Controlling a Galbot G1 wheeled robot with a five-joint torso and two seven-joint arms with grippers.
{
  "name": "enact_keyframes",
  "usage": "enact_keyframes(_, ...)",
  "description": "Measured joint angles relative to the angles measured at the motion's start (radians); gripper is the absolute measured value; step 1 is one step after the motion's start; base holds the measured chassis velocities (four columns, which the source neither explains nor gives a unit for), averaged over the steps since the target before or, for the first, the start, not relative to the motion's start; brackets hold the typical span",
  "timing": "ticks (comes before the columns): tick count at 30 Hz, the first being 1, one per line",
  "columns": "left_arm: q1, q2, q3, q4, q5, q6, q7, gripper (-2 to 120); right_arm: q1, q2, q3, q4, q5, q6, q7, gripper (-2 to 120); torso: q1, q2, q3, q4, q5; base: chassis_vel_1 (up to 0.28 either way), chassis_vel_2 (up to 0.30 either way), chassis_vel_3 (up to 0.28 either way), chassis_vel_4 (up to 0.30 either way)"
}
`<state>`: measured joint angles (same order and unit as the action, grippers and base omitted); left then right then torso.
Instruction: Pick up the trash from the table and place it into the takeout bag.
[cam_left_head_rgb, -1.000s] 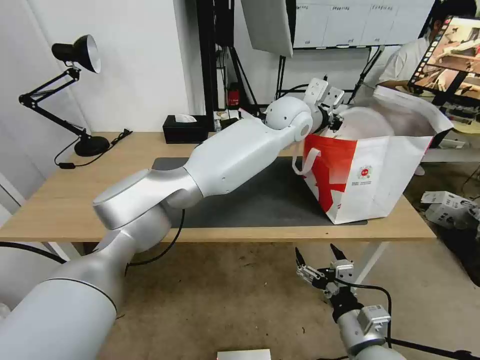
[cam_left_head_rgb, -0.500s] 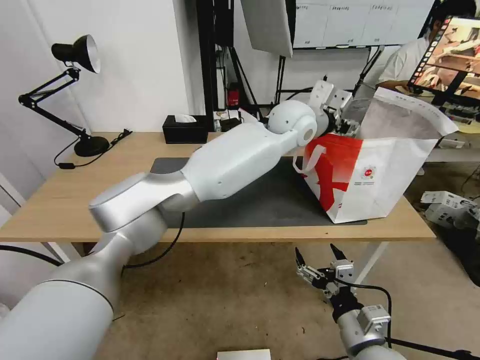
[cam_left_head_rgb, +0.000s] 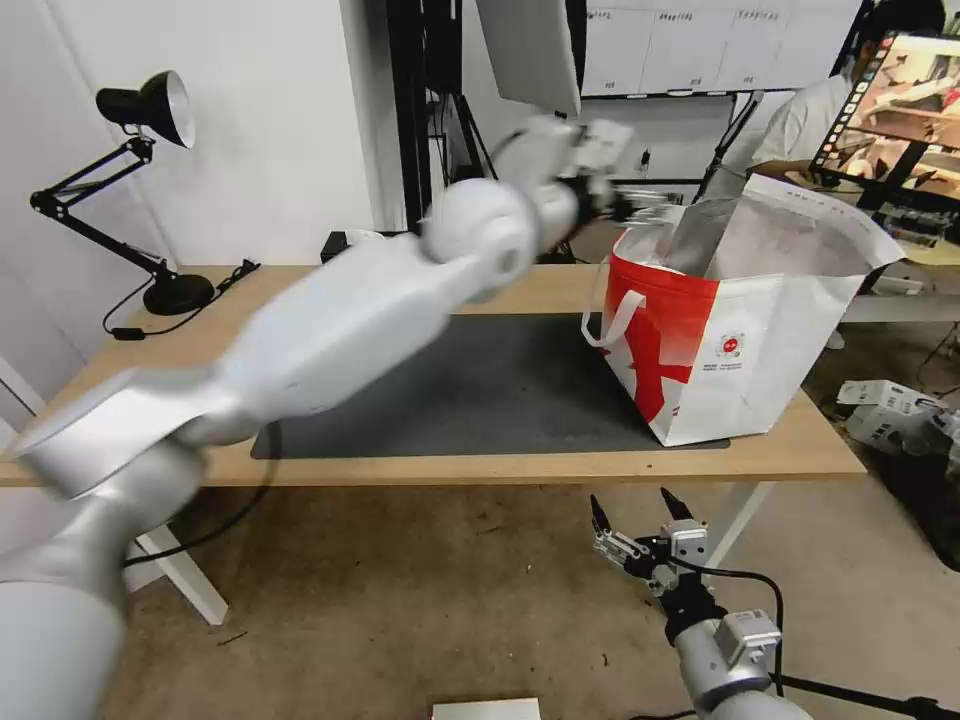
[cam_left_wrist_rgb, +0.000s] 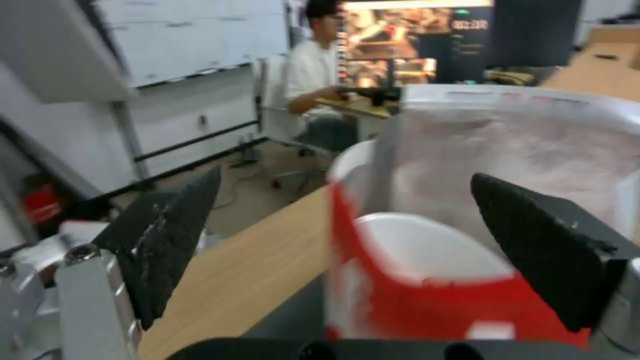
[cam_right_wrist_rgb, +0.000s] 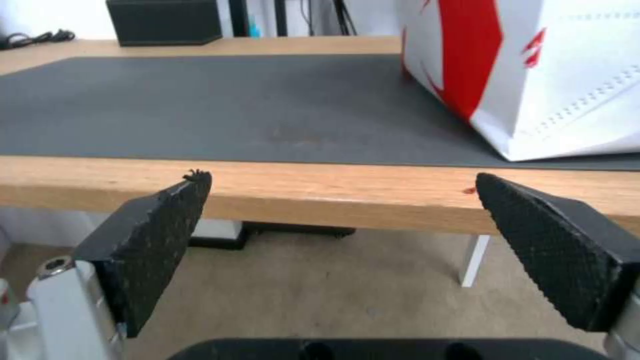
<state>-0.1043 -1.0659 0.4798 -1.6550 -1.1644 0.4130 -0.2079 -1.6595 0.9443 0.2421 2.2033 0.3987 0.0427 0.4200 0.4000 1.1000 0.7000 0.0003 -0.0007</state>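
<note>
The takeout bag (cam_left_head_rgb: 745, 330) is standing upright at the right end of the worktop (cam_left_head_rgb: 120, 385), partly on the dark grey mat (cam_left_head_rgb: 500, 385), with its mouth gaping and the silver foil lining exposed. Inside it, a white round bowl (cam_left_wrist_rgb: 427, 247) is being seen from the left wrist view, low behind the red front panel. The left pincer (cam_left_wrist_rgb: 347, 250) is being held in the air just beside the bag's upper rim, on the side away from the right arm, its fingers spread wide and nothing being pinched. A black tissue box (cam_right_wrist_rgb: 163, 20) is resting at the worktop's far edge. The right pincer (cam_left_head_rgb: 643, 520) is being kept below the worktop's front edge, over the floor, spread and empty.
</note>
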Motion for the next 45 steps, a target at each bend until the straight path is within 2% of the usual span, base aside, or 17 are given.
enact_keyframes(3,0.195,0.168,-0.146,-0.128,0.026,-0.034,-0.001,100,0.000,0.000,0.000,0.000,0.000,0.000,0.000,100,0.000,0.000,0.000,0.0000,-0.0001,0.000,0.000,0.000,0.000)
enact_keyframes(5,0.244,0.195,-0.184,-0.154,0.038,-0.043,-0.001,100,0.000,0.000,0.000,0.000,0.000,0.000,0.000,100,0.000,0.000,0.000,0.0001,-0.0001,0.000,0.000,0.000,0.000)
enact_keyframes(7,0.444,0.268,-0.353,-0.241,0.105,-0.082,0.007,100,0.000,0.000,0.000,0.000,0.000,0.000,0.000,100,0.000,0.000,0.000,-0.0003,0.0000,0.000,0.000,0.000,0.000)
enact_keyframes(9,0.507,0.283,-0.404,-0.263,0.134,-0.092,0.013,100,0.000,0.000,0.000,0.000,0.000,0.000,0.000,100,0.000,0.000,0.000,-0.0003,0.0001,0.000,0.000,0.000,0.000)
enact_keyframes(12,0.769,0.345,-0.581,-0.350,0.278,-0.163,-0.001,100,0.000,0.000,0.000,0.000,0.000,0.000,0.000,100,0.000,0.000,0.000,0.0000,0.0002,0.000,0.000,0.000,0.000)
enact_keyframes(13,0.769,0.345,-0.581,-0.350,0.278,-0.163,-0.001,100,0.000,0.000,0.000,0.000,0.000,0.000,0.000,100,0.000,0.000,0.000,0.0000,0.0002,0.000,0.000,0.000,0.000)
enact_keyframes(15,0.941,0.346,-0.682,-0.400,0.367,-0.213,-0.029,100,0.000,0.000,0.000,0.000,0.000,0.000,0.000,100,0.000,0.000,0.000,-0.0003,0.0004,0.000,0.000,0.000,0.000)
enact_keyframes(16,0.941,0.346,-0.682,-0.400,0.367,-0.213,-0.029,100,0.000,0.000,0.000,0.000,0.000,0.000,0.000,100,0.000,0.000,0.000,-0.0003,0.0004,0.000,0.000,0.000,0.000)
enact_keyframes(19,1.203,0.272,-0.845,-0.472,0.497,-0.245,-0.060,100,0.000,0.000,0.000,0.000,0.000,0.000,0.000,100,0.000,0.000,0.000,-0.0004,0.0009,0.000,0.000,0.000,0.000)
enact_keyframes(21,1.247,0.251,-0.868,-0.481,0.520,-0.250,-0.069,100,0.000,0.000,0.000,0.000,0.000,0.000,0.000,100,0.000,0.000,0.000,-0.0003,0.0004,0.000,0.000,0.000,0.000)
enact_keyframes(23,1.398,0.163,-0.938,-0.513,0.595,-0.267,-0.090,100,0.000,0.000,0.000,0.000,0.000,0.000,0.000,100,0.000,0.000,0.000,-0.0005,0.0008,0.000,0.000,0.000,0.000)
enact_keyframes(24,1.398,0.163,-0.938,-0.513,0.595,-0.267,-0.090,100,0.000,0.000,0.000,0.000,0.000,0.000,0.000,100,0.000,0.000,0.000,-0.0005,0.0008,0.000,0.000,0.000,0.000)
enact_keyframes(26,1.539,0.064,-0.984,-0.542,0.658,-0.275,-0.094,100,0.000,0.000,0.000,0.000,0.000,0.000,0.000,100,0.000,0.000,0.000,-0.0002,0.0005,0.000,0.000,0.000,0.000)
enact_keyframes(27,1.539,0.064,-0.984,-0.542,0.658,-0.275,-0.094,100,0.000,0.000,0.000,0.000,0.000,0.000,0.000,100,0.000,0.000,0.000,-0.0002,0.0005,0.000,0.000,0.000,0.000)
enact_keyframes(29,1.632,-0.004,-0.997,-0.548,0.709,-0.291,-0.089,100,0.000,0.000,0.000,0.000,0.000,0.000,0.000,100,0.000,0.000,0.000,-0.0002,0.0007,0.000,0.000,0.000,0.000)
enact_keyframes(37,1.719,-0.089,-0.999,-0.521,0.781,-0.298,-0.072,100,0.000,0.000,0.000,0.000,0.000,0.000,0.000,100,0.000,0.000,0.000,-0.0004,0.0008,0.000,0.000,0.000,0.000)
enact_keyframes(45,1.727,-0.118,-0.989,-0.485,0.800,-0.312,-0.072,100,0.000,0.000,0.000,0.000,0.000,0.000,0.000,100,0.000,0.000,0.000,-0.0005,0.0007,0.000,0.000,0.000,0.000)
